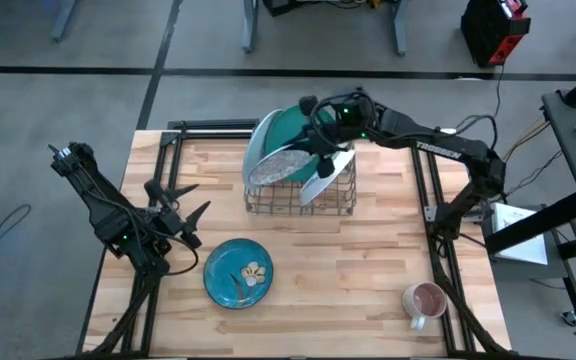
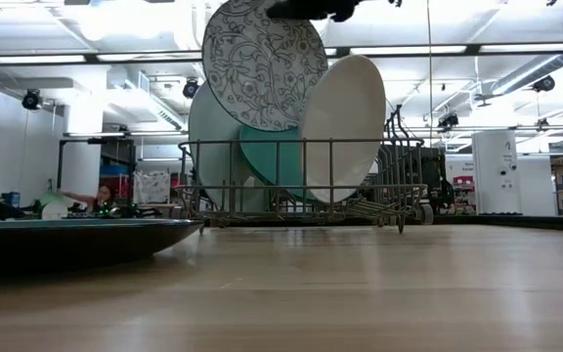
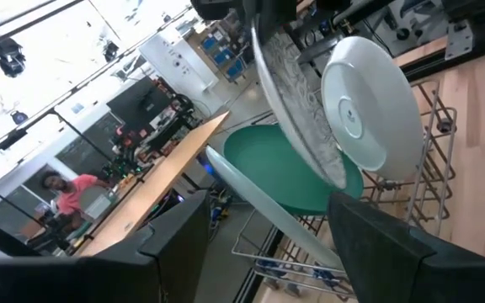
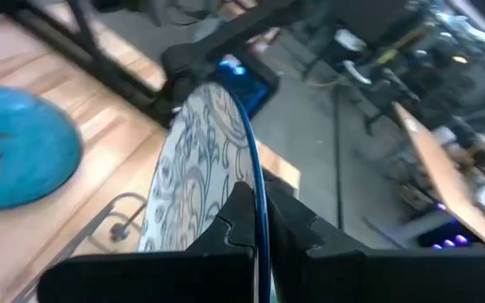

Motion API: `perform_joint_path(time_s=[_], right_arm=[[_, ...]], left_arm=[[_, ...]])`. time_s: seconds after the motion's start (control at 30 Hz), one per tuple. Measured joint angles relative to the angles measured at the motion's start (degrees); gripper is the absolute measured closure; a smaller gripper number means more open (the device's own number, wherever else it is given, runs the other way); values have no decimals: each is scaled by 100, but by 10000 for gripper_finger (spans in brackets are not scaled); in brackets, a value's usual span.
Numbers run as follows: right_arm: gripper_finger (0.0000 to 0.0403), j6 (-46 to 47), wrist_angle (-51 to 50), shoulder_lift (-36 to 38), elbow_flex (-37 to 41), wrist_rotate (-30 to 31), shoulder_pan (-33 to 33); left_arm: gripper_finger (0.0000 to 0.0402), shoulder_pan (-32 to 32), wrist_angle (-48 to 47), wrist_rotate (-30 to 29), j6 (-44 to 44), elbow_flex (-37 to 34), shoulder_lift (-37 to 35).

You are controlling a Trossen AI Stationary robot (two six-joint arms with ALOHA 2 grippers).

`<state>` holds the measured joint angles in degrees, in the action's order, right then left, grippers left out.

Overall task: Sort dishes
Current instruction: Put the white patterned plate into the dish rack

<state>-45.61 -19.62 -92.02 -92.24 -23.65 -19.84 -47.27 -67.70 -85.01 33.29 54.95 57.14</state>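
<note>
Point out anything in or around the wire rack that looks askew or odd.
The patterned dish is not seated in the wire rack: the right gripper pinches its rim and holds it above the other plates. The white plate leans steeply sideways. Nothing looks spilled or broken.

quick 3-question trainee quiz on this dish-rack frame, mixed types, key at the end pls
1. True or false: the right gripper is shut on the rim of the patterned dish.
2. Where is the left gripper? A) over the wire rack B) open, over the table left of the rack C) holding the mug
3. Which dish lies flat on the table, outside the rack?

Key: 1 true. 2 B. 3 the blue flower plate.
</note>
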Motion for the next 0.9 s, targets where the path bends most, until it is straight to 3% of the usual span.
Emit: perform_joint_path(time_s=[0.13,0.9], right_arm=[[403,-352,21,-258,-162,-79,1],[403,-212,-233,-1318,-259,-80,15]], left_arm=[[172,0,-1,2,105,-200,-91],[172,0,-2,-15,334,-773,-749]])
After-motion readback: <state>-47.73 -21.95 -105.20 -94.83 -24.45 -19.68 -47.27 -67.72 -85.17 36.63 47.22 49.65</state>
